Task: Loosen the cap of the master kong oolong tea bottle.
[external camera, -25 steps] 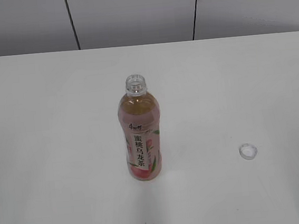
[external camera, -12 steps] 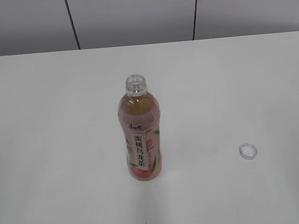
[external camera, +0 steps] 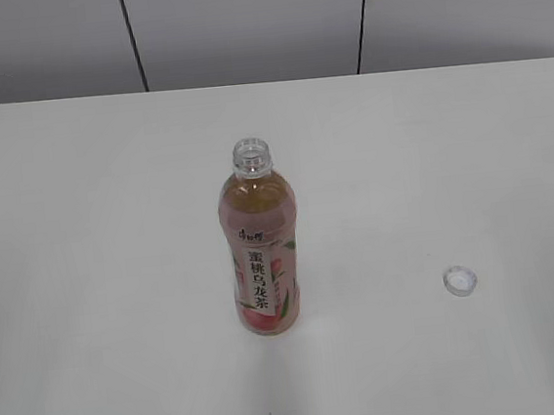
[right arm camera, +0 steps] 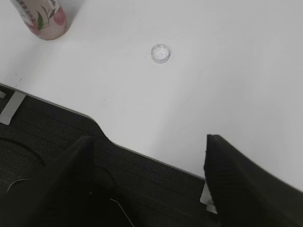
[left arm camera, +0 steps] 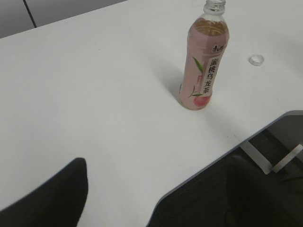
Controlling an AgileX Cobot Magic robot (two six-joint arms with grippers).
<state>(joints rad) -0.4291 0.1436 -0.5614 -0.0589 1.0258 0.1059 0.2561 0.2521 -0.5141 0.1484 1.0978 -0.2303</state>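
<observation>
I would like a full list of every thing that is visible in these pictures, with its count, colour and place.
Slim clear plastic tea bottle: one, pinkish-amber tea and pink peach label, upright near the table's middle, its neck open.
Small round white plastic cap: one, white, lying on the table to the right of the bottle, apart from it.
White table: one, white, bearing both things.
Grey wall panels: grey with dark seams, behind the table.
Left gripper: only one dark finger in view, off the near table edge.
Right gripper: two dark fingers spread apart, holding nothing, near the table's front edge.
</observation>
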